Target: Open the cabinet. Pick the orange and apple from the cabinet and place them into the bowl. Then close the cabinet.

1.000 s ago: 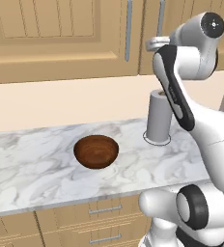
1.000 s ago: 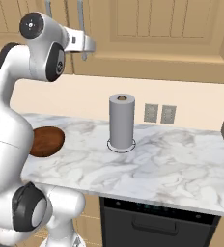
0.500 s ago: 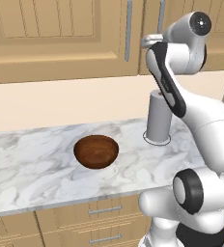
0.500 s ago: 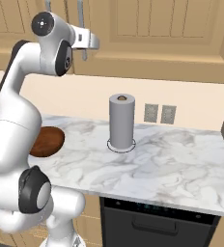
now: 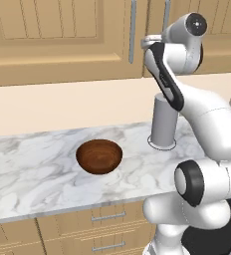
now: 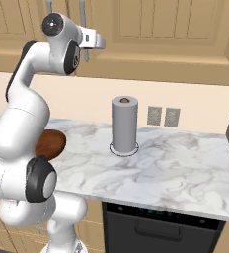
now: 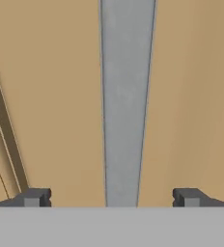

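Note:
The cabinet (image 5: 62,30) is light tan wood and its panelled doors are shut, so the orange and the apple are hidden. My gripper (image 5: 147,43) is raised against the doors, in front of the right-hand one of two long grey bar handles (image 5: 133,30). In the hand view one grey handle (image 7: 126,96) runs straight up between my fingertips (image 7: 34,197), which stand wide apart on either side of it without touching it; the gripper (image 7: 111,198) is open. The dark reddish-brown bowl (image 5: 99,156) sits on the marble counter below and holds nothing.
A grey paper towel roll (image 5: 165,124) stands upright on the counter (image 5: 33,169) right of the bowl, under my arm. Two wall outlets (image 6: 163,116) sit behind it. Low drawers (image 5: 107,216) and a dark appliance front (image 6: 161,227) lie under the counter.
My hand has moved a little nearer the doors. The gripper has stayed open and the bowl has not moved.

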